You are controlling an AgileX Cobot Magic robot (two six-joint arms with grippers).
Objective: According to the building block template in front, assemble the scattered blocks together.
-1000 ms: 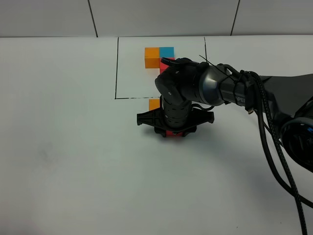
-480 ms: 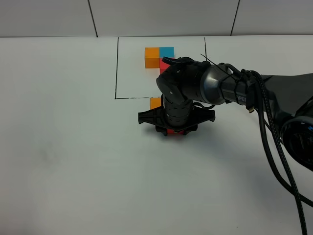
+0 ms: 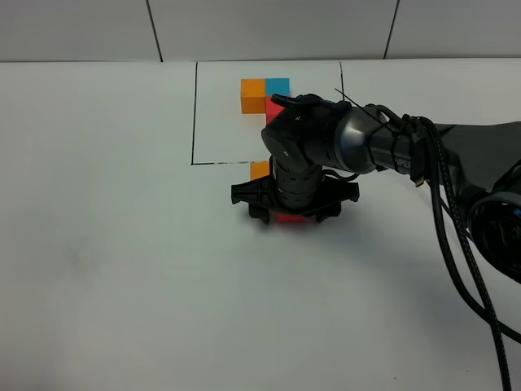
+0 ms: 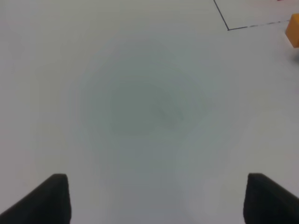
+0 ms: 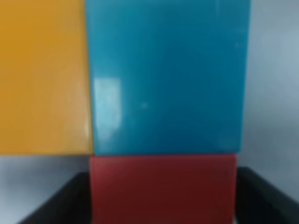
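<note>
My right hand [image 3: 290, 213], mid-frame, is letting go of the red block [image 5: 162, 186], now tight under the blue block [image 5: 168, 77] beside orange [image 5: 44, 77]; I'd withdraw straight up, no nudge.

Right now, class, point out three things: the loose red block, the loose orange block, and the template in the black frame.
red block [image 5: 162, 186], right wrist view, on its facing side between the tool's fingers.
orange block [image 3: 258, 169], exterior high view, on its visible top.
template [image 3: 253, 91], exterior high view, on its orange cube's top.

Right arm [image 3: 326, 142] hides blue block; red block [image 3: 291, 217] seemingly half-covered.
</note>
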